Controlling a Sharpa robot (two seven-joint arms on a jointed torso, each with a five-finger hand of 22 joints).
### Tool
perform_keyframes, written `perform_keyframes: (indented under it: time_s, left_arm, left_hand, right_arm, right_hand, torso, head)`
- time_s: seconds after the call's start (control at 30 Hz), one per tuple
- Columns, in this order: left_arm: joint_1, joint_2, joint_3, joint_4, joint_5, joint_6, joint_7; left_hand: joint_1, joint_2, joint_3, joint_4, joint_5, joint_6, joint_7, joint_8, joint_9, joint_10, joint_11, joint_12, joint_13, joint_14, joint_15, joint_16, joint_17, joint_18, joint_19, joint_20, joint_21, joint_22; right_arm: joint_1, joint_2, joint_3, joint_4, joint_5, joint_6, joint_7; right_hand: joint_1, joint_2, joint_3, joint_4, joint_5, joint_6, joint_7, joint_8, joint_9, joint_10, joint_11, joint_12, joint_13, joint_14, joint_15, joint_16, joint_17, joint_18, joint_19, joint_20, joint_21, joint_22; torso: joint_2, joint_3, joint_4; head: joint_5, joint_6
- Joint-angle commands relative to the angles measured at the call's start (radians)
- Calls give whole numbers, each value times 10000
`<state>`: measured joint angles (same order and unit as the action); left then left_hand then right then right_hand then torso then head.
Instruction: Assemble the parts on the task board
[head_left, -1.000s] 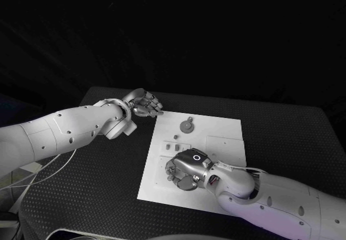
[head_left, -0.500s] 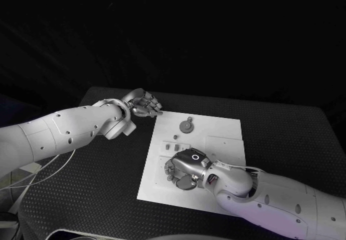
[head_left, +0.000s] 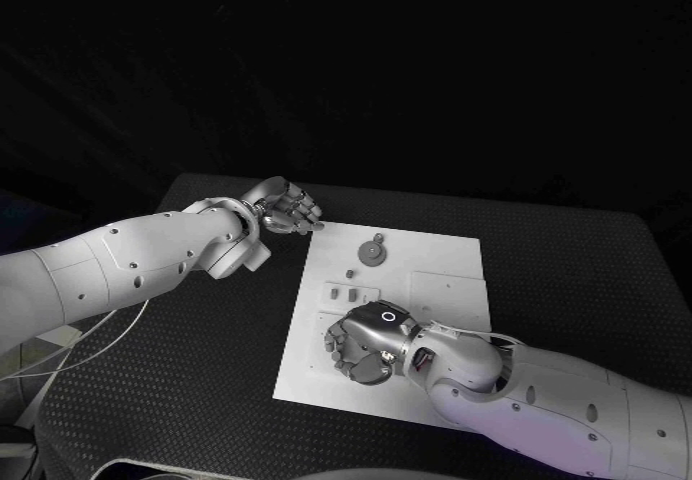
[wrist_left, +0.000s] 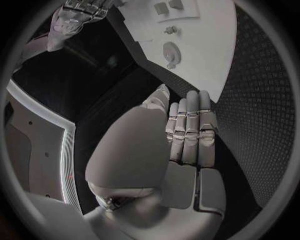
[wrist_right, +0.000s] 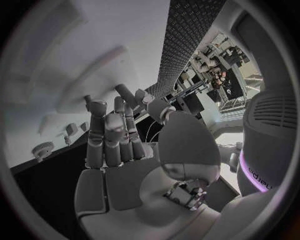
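The white task board (head_left: 433, 270) lies in the middle of the black table. A round grey part with a knob (head_left: 375, 252) sits near its far edge, and the left wrist view shows it too (wrist_left: 170, 50). Small grey pieces (head_left: 343, 293) lie left of the board's centre. My right hand (head_left: 368, 345) hangs over the near left part of the board, fingers curled, with nothing in its palm. What lies beneath it is hidden. My left hand (head_left: 286, 208) hovers off the board's far left corner, fingers straight and side by side (wrist_left: 190, 130), holding nothing.
Black textured table (head_left: 202, 340) surrounds the board on all sides, with wide bare stretches to the left and right. My right forearm (head_left: 519, 390) crosses the board's near right corner. A cable (head_left: 87, 345) hangs off the table's left edge.
My right hand has slid a little to the left and toward the board's near edge. The left hand has stayed where it was.
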<state>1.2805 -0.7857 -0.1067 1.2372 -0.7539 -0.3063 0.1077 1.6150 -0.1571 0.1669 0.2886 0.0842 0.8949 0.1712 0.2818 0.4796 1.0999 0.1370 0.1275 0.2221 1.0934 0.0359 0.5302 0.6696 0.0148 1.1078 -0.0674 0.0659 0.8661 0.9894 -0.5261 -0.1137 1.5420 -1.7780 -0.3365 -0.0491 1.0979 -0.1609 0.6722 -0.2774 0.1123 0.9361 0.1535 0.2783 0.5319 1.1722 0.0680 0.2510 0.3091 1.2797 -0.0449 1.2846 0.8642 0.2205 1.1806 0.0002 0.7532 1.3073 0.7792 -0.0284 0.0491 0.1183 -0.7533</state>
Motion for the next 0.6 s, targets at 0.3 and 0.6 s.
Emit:
perform_keyframes:
  time_s: [0.3,0.6]
  left_arm:
    - [8,20,5,26,-9,40,97]
    - [8,9,5,20,-9,45,92]
  left_hand:
    - [-12,95,61,3,35,-74,5,-55,14,-53,-17,55,-18,75,-32,-44,27,113,52,15,49,-10]
    - [-3,94,64,-3,36,-74,4,-55,14,-51,-19,58,-20,79,-34,-54,38,115,54,12,50,-12]
  right_arm:
    - [-37,-36,-40,-18,281,528,271]
    - [-46,-73,-43,27,286,118,134]
  right_hand:
    - [-310,-124,-973,-99,-14,-335,120,-156,-83,-336,186,-288,-199,-52,197,12,51,413,-192,-27,10,206]
    - [-241,-82,-1033,-93,-2,-347,126,-158,-95,-340,198,-314,-232,-70,210,20,57,413,-211,-25,3,203]
  torso:
    - [2,14,-9]
    - [2,11,-2]
  head:
    - [-33,-1]
    - [-56,5]
